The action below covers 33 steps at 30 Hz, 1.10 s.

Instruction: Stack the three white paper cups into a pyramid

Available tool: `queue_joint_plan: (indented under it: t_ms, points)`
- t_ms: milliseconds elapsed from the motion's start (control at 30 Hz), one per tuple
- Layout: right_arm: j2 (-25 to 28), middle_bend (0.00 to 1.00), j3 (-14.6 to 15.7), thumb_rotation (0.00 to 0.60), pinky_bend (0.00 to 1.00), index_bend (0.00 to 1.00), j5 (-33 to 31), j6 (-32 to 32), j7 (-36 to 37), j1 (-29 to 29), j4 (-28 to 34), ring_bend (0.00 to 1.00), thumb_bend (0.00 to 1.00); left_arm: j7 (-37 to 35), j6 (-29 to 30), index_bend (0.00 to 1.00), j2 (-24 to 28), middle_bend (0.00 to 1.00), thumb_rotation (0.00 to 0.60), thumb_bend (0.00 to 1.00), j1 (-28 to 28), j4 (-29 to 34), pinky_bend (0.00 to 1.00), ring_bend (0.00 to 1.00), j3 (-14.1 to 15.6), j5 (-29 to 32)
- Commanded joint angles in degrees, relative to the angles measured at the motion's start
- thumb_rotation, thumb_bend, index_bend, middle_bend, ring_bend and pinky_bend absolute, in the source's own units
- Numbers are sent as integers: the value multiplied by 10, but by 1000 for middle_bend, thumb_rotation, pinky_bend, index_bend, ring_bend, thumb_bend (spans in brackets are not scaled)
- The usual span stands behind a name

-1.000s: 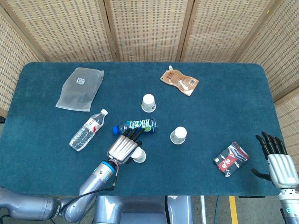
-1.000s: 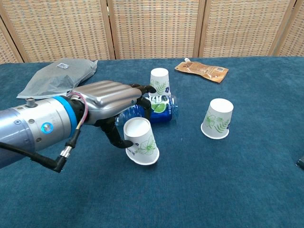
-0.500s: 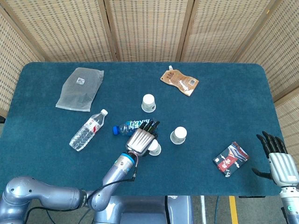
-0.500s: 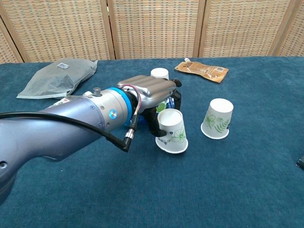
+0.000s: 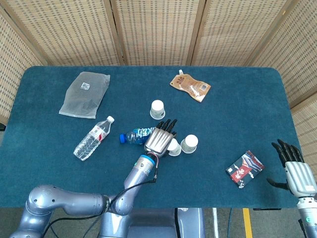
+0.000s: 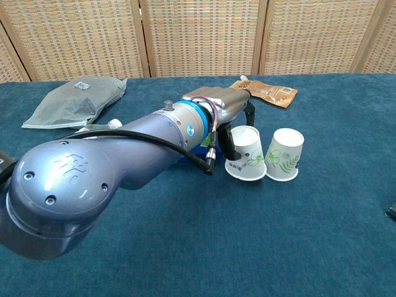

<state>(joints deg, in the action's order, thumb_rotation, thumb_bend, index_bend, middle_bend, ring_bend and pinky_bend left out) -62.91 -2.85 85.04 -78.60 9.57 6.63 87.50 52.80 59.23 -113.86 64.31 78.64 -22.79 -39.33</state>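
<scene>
Since a moment ago the left arm [image 6: 105,179] has carried its cup [image 6: 246,152] rightward across the table [image 5: 237,114], and that cup is now sitting upside down, rim to rim with the second cup [image 6: 283,154]. Left hand [image 5: 162,138] is gripping the carried cup from the left, fingers wrapping its sides. A third cup [image 5: 157,109] is standing apart, farther back, hidden from the chest view by the arm. Right hand [image 5: 293,167] is hovering off the table's right edge, fingers spread and holding nothing. A grey bag [image 5: 85,93] is lying at the far left, a clear bottle [image 5: 93,138] nearer, a blue bottle [image 5: 134,135] lying just behind the left hand. An orange pouch [image 5: 190,86] is lying at the back, a dark packet [image 5: 244,168] at front right.
</scene>
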Motion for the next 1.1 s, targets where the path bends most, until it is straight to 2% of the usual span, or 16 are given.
queue_joint_plan:
  t_ms: [33, 300, 533, 800, 967, 1100]
  points:
    - [2, 0, -1, 600, 63, 67, 0, -2, 8, 0, -1, 0, 151, 4, -2, 397, -10, 0, 600, 308, 12, -17, 105, 0, 2, 7]
    - [4, 0, 0, 600, 63, 67, 3, -3, 24, -1, -4, 0, 150, 7, 8, 360, -36, 0, 600, 307, 32, -63, 103, 0, 7, 6]
    - [7, 0, 1, 600, 58, 71, 4, -4, 35, -1, -5, 0, 150, -11, 9, 345, -51, 0, 600, 306, 40, -87, 102, 0, 0, -1]
    - [9, 0, 1, 600, 58, 78, 3, -2, 45, 0, -9, 0, 149, -24, 3, 64, -60, 0, 600, 271, 44, -99, 48, 0, 2, -9]
    - [10, 0, 0, 600, 58, 80, 4, -7, 46, -2, -10, 0, 149, -13, 13, 27, -42, 0, 600, 262, 33, -68, 27, 0, 12, -8]
    - [9, 0, 1, 600, 58, 80, 6, -12, 42, -4, -9, 0, 150, -55, 49, 27, 13, 0, 600, 262, -8, 36, 21, 0, 26, -59]
